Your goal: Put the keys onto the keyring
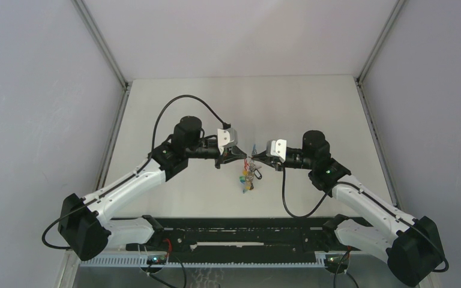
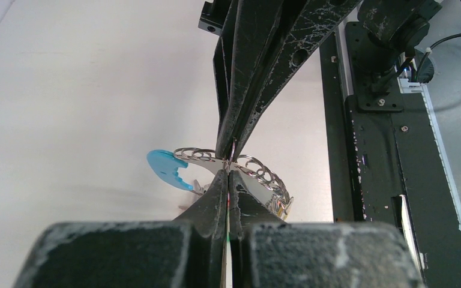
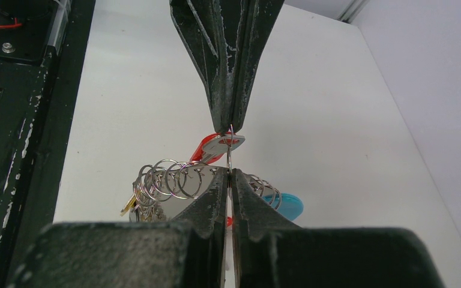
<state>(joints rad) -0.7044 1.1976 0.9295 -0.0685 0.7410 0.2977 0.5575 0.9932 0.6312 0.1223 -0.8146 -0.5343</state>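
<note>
Both grippers meet tip to tip above the middle of the table. The keyring (image 1: 249,177) hangs between them, a silver band with several small rings (image 3: 174,177) and a light-blue part (image 2: 165,165). The red-tagged key (image 3: 211,147) sits just under the left gripper (image 3: 229,128), which is shut, apparently on that key's thin wire ring. My right gripper (image 3: 230,172) is shut at the keyring's rim (image 2: 264,180). Seen from the left wrist, the left gripper (image 2: 228,172) is shut against the band, and the right gripper (image 2: 233,144) pinches from above. Other coloured tags dangle below.
The black base rail (image 1: 234,237) runs along the near edge, and shows to the right in the left wrist view (image 2: 384,150). Grey walls close the table on the left, back and right. A black cable (image 1: 174,108) arches over the left arm.
</note>
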